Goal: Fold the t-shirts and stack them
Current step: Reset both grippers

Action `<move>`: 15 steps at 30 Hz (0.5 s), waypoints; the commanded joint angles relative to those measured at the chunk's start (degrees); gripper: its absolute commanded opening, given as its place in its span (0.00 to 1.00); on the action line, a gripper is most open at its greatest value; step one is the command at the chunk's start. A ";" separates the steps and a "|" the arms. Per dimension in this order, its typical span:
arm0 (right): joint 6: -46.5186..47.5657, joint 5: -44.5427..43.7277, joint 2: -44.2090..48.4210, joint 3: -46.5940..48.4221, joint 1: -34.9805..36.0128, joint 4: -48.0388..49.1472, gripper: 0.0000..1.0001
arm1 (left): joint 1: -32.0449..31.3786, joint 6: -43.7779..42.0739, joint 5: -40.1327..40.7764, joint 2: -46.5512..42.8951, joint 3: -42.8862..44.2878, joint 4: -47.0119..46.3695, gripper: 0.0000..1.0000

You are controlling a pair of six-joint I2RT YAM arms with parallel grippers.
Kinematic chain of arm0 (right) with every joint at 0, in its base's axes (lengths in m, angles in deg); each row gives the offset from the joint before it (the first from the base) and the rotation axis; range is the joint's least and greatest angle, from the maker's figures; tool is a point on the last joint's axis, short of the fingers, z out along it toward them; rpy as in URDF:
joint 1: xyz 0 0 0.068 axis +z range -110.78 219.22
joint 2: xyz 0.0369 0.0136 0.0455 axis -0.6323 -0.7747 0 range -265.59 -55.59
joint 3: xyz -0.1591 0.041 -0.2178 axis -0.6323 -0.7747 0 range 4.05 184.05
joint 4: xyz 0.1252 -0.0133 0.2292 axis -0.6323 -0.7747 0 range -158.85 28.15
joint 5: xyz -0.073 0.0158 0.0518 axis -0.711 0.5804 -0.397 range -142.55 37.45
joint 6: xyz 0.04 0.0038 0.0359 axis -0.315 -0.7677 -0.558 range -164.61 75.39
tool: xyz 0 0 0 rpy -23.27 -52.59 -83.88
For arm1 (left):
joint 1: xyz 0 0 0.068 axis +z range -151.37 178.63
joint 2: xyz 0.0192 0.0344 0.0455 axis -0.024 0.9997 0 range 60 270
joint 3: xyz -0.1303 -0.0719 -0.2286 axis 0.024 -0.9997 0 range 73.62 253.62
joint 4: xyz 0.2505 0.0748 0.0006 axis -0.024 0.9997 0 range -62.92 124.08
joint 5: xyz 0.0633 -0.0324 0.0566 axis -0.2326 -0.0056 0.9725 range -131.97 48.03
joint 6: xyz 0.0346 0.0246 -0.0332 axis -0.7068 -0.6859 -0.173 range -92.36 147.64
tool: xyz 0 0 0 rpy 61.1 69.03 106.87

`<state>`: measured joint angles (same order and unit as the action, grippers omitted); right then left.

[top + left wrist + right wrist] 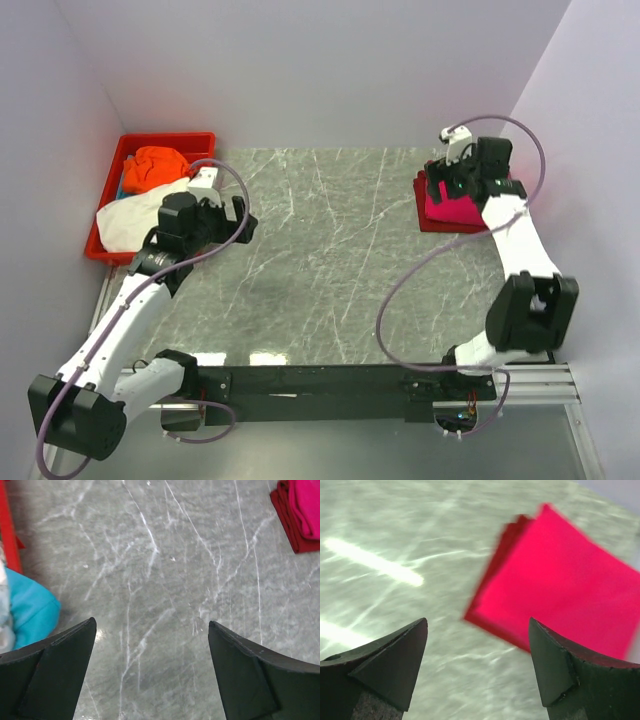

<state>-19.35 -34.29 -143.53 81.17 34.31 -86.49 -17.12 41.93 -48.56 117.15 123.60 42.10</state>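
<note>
Nearest you, your left end effector (pixel 151 626) hangs over bare counter (pixel 320 250), jaws spread wide with nothing between them. Just to its left lies the unfolded pile. The white t-shirt (pixel 135 218) is stretched crosswise over the near end of the red tray (pixel 165 138), a teal t-shirt (pixel 27 607) shows beside it, and the orange t-shirt (pixel 160 165) lies farther back. Your left arm is much the nearer, and the white one looks the likeliest next pick. Farther off on the right, your right end effector (pixel 478 621) is likewise released and empty, hovering at the folded pink t-shirt (pixel 565 595), which lies on the darker red t-shirt (pixel 287 522).
</note>
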 commanded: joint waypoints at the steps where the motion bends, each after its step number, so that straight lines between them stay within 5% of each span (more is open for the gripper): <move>1: -4.76 9.51 8.56 -6.87 0.86 4.16 0.88 | 1.33 0.83 3.42 -2.12 -0.40 -3.42 0.99; 8: -8.47 -3.20 26.21 -17.79 0.78 12.42 0.90 | 3.18 1.45 8.15 -5.20 -1.55 -4.30 0.99; 15: -21.62 -8.33 33.79 -22.36 0.69 13.48 0.93 | 3.18 0.57 11.77 -6.43 -1.99 -4.22 0.99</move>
<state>-32.01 -39.01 -111.82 60.23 35.21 -76.72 -14.08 42.52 -39.47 112.05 122.07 40.18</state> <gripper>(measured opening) 0.926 0.993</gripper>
